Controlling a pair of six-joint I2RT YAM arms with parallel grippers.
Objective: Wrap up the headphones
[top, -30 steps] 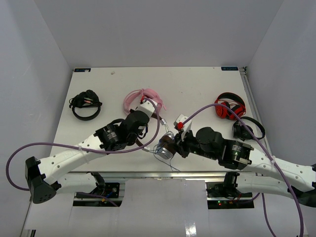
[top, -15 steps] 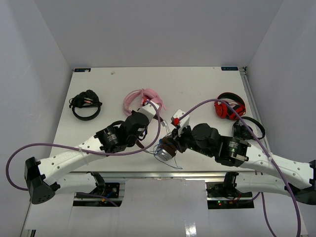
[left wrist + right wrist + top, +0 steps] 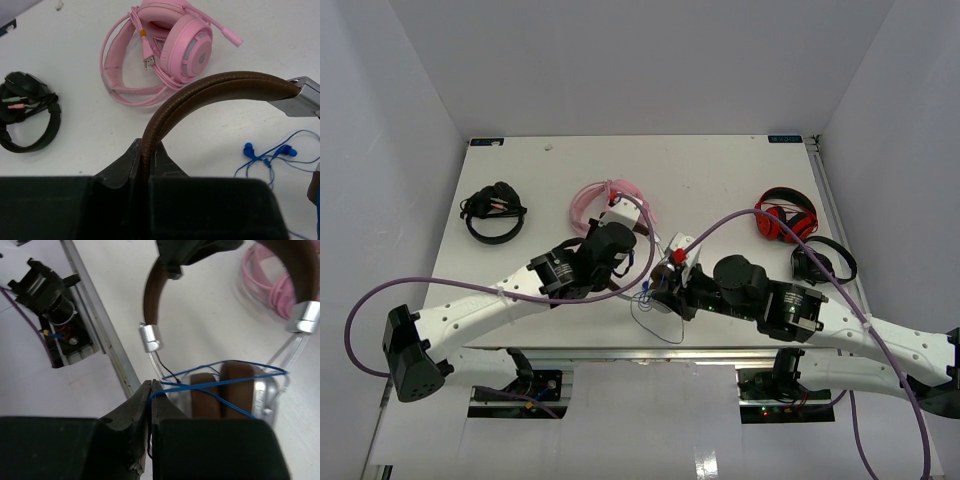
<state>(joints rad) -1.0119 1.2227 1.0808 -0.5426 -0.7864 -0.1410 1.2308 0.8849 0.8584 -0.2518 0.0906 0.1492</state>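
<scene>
Headphones (image 3: 210, 85) hang between my two arms near the 6 o'clock edge of the tabletop (image 3: 720, 170); my left gripper (image 3: 146, 150) is pressed tight on the brown headband, which arches up and away toward 2 o'clock in that wrist view; my right gripper (image 3: 151, 390) is closed, pinching the thin blue cord (image 3: 225, 381), which runs taut across the two brown pads. My left arm reaches in from 8 o'clock and my right from 4 o'clock, wrists almost meeting. The tabletop is white, walled by plain pale panels; pink headphones (image 3: 170, 45) lie at 12 o'clock of my left gripper, a black headset (image 3: 27, 107) at 9 o'clock, red-and-black headphones (image 3: 785, 215) at 3 o'clock. From above, my wrists hide most of the ear cups; I cannot tell whether they touch the tabletop.
</scene>
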